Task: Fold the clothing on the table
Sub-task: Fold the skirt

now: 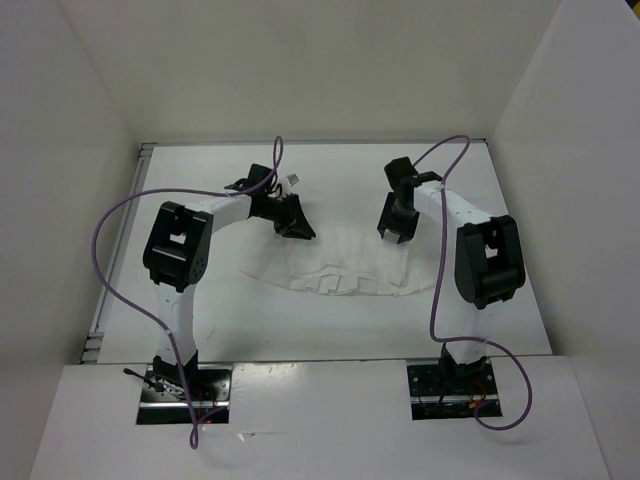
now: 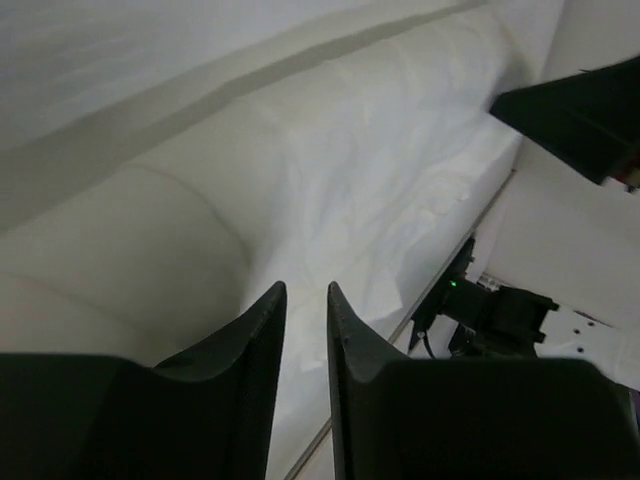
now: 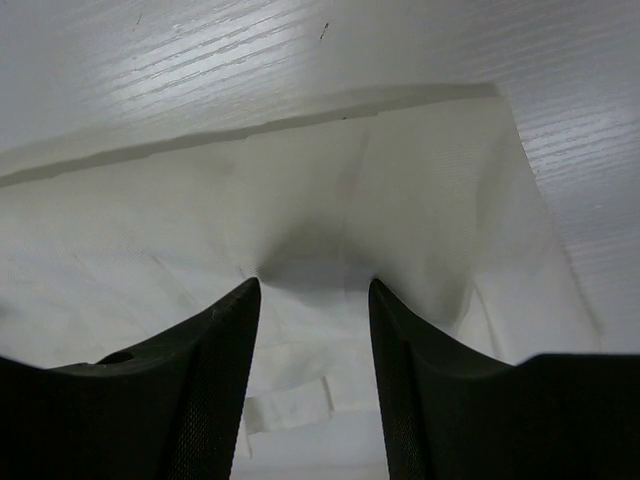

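Observation:
The clothing (image 1: 340, 265), a white pleated skirt, lies spread and creased on the table (image 1: 330, 325), its far part between the two arms. My left gripper (image 1: 297, 228) hangs over the skirt's far left edge. In the left wrist view the gripper (image 2: 306, 288) is open by a narrow gap, with only the fabric (image 2: 380, 170) below showing through. My right gripper (image 1: 392, 232) is over the far right edge. Seen from the right wrist, that gripper (image 3: 314, 283) is partly open just above the cloth (image 3: 330, 200), with a small white tab (image 3: 290, 405) between its fingers.
White walls close in the table on the left, far and right sides. A thin metal rim (image 1: 100, 310) runs along the left edge. Purple cables (image 1: 436, 290) loop off both arms. A dark part of the other arm (image 2: 585, 125) shows in the left wrist view.

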Tool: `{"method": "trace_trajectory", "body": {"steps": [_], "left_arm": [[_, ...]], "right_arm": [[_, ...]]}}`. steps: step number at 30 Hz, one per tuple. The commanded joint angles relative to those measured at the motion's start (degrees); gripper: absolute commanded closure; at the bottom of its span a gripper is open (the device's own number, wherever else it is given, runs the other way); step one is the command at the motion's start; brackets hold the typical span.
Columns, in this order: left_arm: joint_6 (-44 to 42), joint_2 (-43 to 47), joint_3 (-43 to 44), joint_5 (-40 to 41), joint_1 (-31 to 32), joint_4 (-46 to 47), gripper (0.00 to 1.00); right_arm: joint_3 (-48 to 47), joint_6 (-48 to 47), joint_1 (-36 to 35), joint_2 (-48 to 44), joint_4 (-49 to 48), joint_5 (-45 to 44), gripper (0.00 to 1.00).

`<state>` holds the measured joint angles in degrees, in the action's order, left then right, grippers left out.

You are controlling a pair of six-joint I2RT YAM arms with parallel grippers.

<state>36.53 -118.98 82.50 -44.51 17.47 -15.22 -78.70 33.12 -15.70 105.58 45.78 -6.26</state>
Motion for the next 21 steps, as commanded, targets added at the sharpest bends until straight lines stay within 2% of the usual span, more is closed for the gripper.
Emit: {"method": "trace_trajectory", "body": {"steps": [1, 5, 10, 16, 17, 20, 21], "left_arm": [[1.61, -2.31, -0.93, 3.20, -0.51, 1.78, 0.71], [2.84, -2.23, -6.46, 8.11, -3.23, 1.17, 0.75], [3.46, -0.11, -12.44, 12.77, -7.88, 1.16, 0.76], [2.84, 2.17, -14.90, 14.89, -9.74, -0.16, 0.76], [2.84, 2.17, -14.91, 14.89, -10.26, -0.16, 0.76], [2.84, 2.17, -14.91, 13.84, -10.27, -0.16, 0.76], [2.84, 2.17, -14.91, 13.84, -10.27, -0.16, 0.76]], "right_arm": [[-2.34, -1.04, 0.67, 0.94, -2.45, 1.78, 0.47], [-0.24, -0.44, 1.37, -1.95, -2.45, -1.11, 0.47], [3.37, 0.63, 7.43, -8.44, -2.45, 0.54, 0.49], [8.64, 0.10, 13.33, -8.47, -6.30, 10.37, 0.67], [9.95, 0.10, 13.85, -7.94, -7.27, 12.39, 0.74], [11.89, 0.10, 13.86, -4.96, -11.57, 20.39, 0.83], [11.90, 0.71, 13.86, -4.08, -12.55, 22.24, 0.89]]}}
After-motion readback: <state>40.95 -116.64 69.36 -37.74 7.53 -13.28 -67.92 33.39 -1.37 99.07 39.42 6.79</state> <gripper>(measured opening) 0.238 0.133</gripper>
